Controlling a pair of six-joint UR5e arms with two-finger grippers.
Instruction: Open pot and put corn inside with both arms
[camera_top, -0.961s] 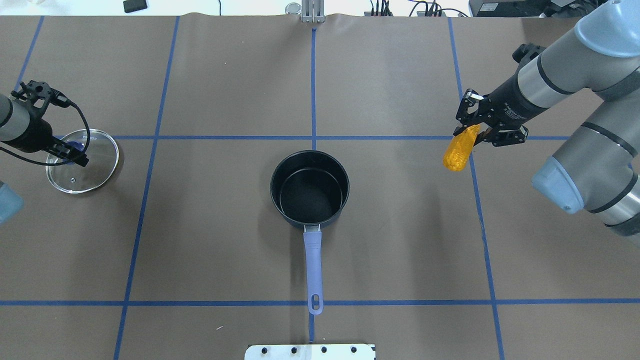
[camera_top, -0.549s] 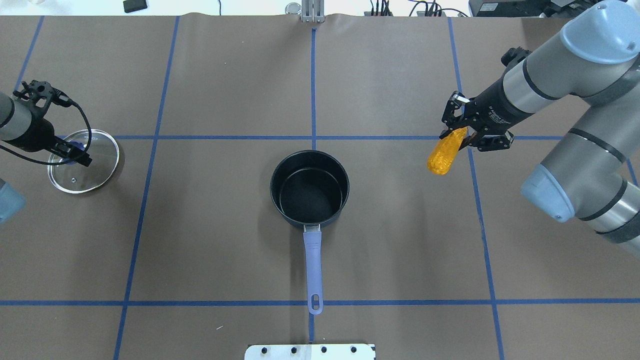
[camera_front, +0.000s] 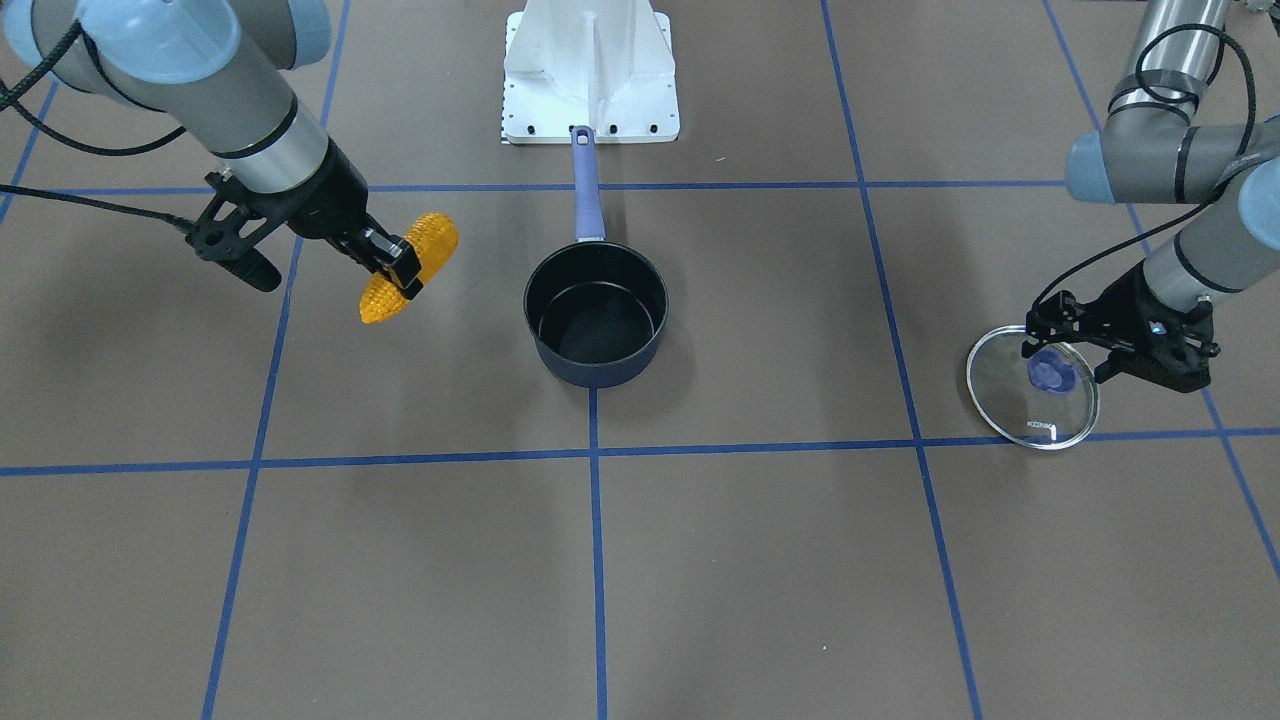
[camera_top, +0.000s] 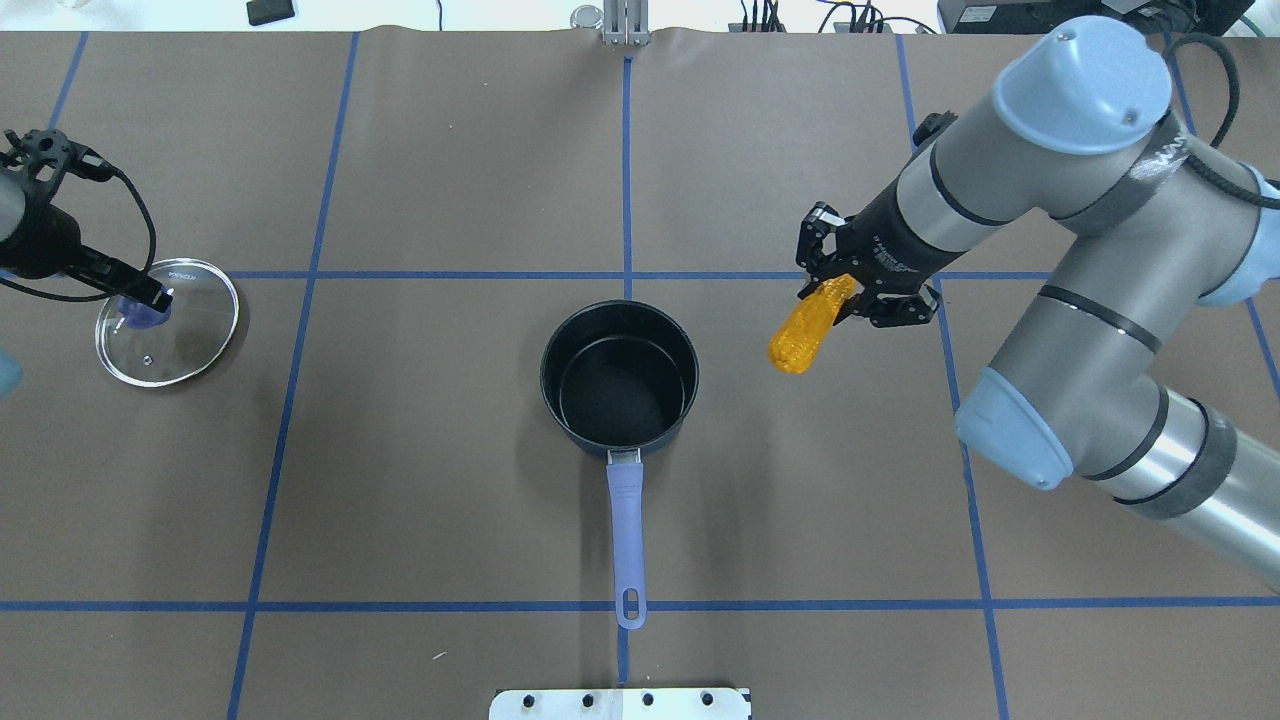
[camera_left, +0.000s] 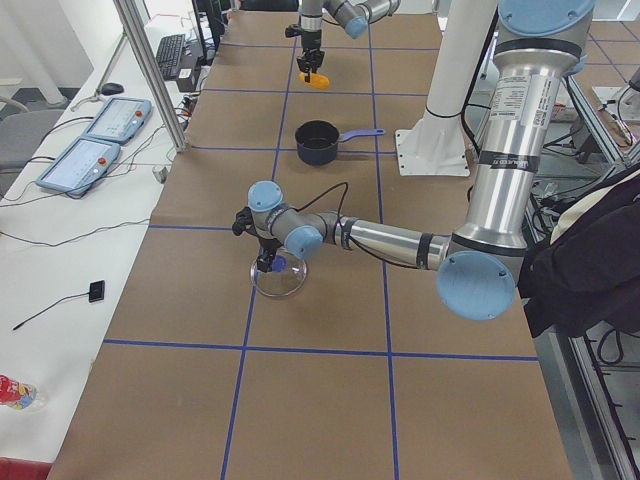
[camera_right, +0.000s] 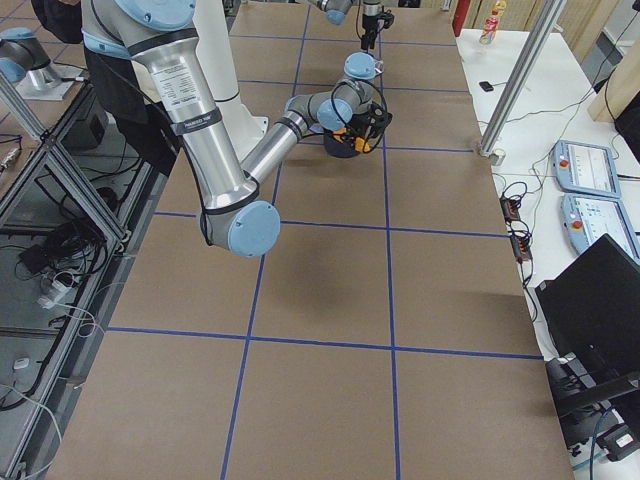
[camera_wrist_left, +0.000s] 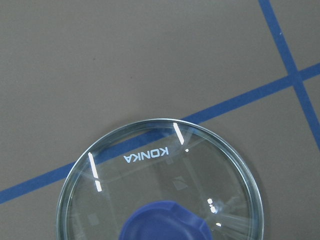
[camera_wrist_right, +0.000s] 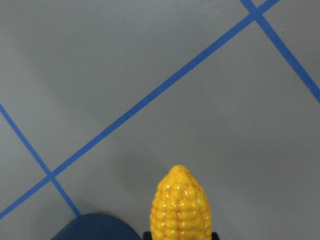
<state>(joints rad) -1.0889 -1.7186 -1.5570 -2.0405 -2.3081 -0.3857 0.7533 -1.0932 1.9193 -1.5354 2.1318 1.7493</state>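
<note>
Worktop (camera_top: 400, 500) at one moment, seen from above and from the front. My right pincer (camera_top: 835, 290) is clamped on the middle of the corn (camera_top: 800, 335), with one finger on each side of the cob. The corn hangs clear of the worktop, its tapered tip pointing away from the pot (camera_top: 548, 375). It is near the pot on my right side, but apart from it and not over the opening. The pot stands upright and uncovered at the middle of the worktop, its black interior bare. Its handle (camera_top: 626, 540) points straight toward my base plate (camera_top: 620, 703). Far to my left the glass lid (camera_front: 1035, 410) lies flat on the worktop. My left pincer (camera_front: 1064, 362) is there with its fingers apart, not closed on the lid's blue knob (camera_front: 1050, 378). I cannot tell whether they touch the knob.
</note>
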